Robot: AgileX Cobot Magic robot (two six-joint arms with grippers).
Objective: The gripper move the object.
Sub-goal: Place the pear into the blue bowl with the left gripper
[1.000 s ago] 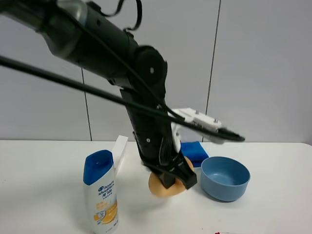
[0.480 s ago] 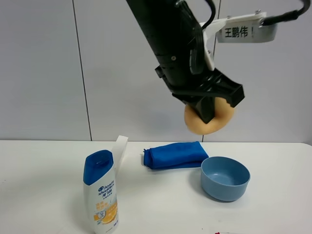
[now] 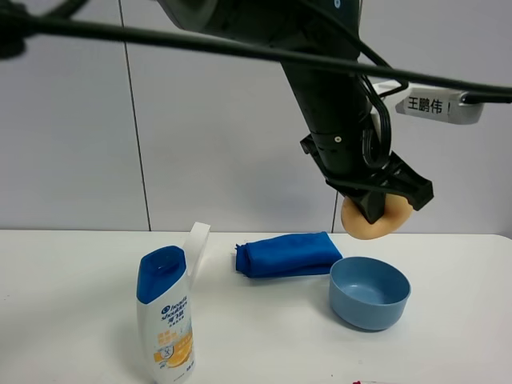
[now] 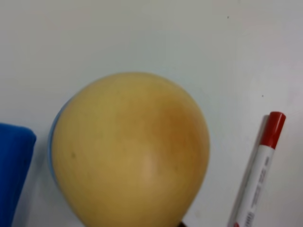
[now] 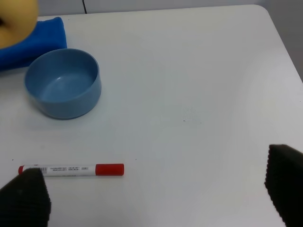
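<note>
Above the bowl [image 3: 370,314], in mid-air, I see the left gripper [image 3: 392,202] clamped on the object [image 3: 364,226], long axis unclear behind the jaws, while the right gripper [image 5: 156,182] gapes empty.

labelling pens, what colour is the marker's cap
The cap is red, clearest in the right wrist view.

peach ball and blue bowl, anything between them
Nothing: the exterior high view shows only air between the peach ball, clamped in the left gripper, and the blue bowl below.

The left gripper [image 3: 392,205] holds the round peach-orange object [image 3: 362,225] aloft.
</note>
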